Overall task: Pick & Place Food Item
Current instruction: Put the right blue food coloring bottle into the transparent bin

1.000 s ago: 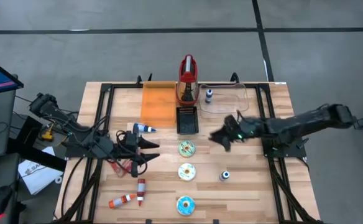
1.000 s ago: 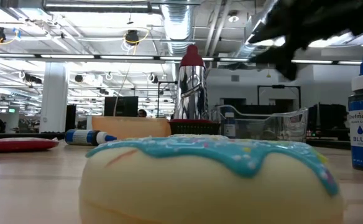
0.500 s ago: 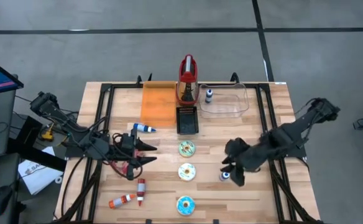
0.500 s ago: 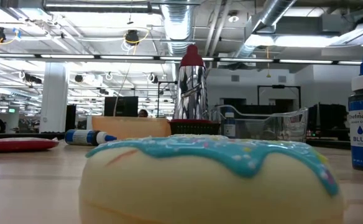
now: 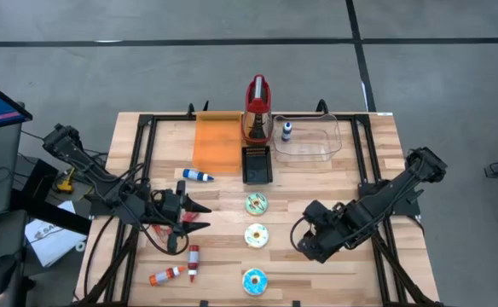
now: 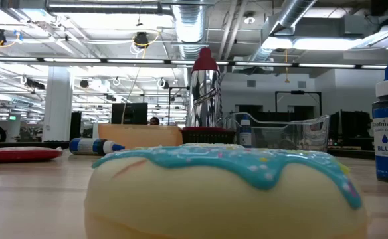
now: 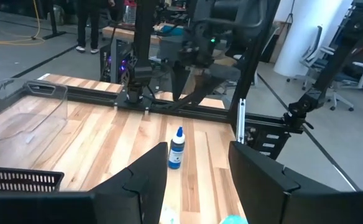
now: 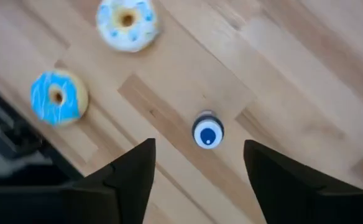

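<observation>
**Packet flat on desk, both pincers empty**

Left pincer (image 7: 198, 149), left of the donut row (image 5: 255, 234), sits half-spread and empty, probably lining up on the red snack packet (image 6: 21, 154), also left of the row. Right pincer (image 8: 200, 149), right of the row, gapes wide over a blue-capped bottle (image 8: 207, 134). The low view shows the packet lying flat.
</observation>
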Controlling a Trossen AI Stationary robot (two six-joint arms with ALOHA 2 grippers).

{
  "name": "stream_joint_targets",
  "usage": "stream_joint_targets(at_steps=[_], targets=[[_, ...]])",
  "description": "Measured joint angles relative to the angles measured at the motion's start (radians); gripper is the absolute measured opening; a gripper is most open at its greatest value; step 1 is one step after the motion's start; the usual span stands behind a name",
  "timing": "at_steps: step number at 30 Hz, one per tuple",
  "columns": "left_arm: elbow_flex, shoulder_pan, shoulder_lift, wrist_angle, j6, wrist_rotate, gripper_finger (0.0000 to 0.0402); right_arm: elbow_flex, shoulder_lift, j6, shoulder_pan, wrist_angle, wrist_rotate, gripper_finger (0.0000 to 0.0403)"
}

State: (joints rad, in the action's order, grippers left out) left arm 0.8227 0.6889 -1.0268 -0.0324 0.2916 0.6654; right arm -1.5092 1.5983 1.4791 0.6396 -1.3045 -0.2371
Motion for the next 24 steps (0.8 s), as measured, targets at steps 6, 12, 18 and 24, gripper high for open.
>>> stream_joint_targets(at_steps=[6,12,18,24], targets=[[0.000,0.006,0.008,-0.006,-0.002,-0.002,0.0167,0.051,-0.002,0.177,-0.030,0.013,0.034,0.0242],[0.000,0.011,0.013,-0.006,-0.007,-0.008,0.0167,0.078,-0.001,0.231,-0.068,0.055,0.062,0.0242],[0.000,0.031,0.013,-0.006,-0.033,-0.009,0.0167,0.078,0.042,0.319,-0.062,0.017,0.090,0.0242],[0.000,0.032,0.013,-0.009,-0.056,-0.008,0.0167,0.078,0.112,0.327,-0.083,0.086,0.113,0.0242]])
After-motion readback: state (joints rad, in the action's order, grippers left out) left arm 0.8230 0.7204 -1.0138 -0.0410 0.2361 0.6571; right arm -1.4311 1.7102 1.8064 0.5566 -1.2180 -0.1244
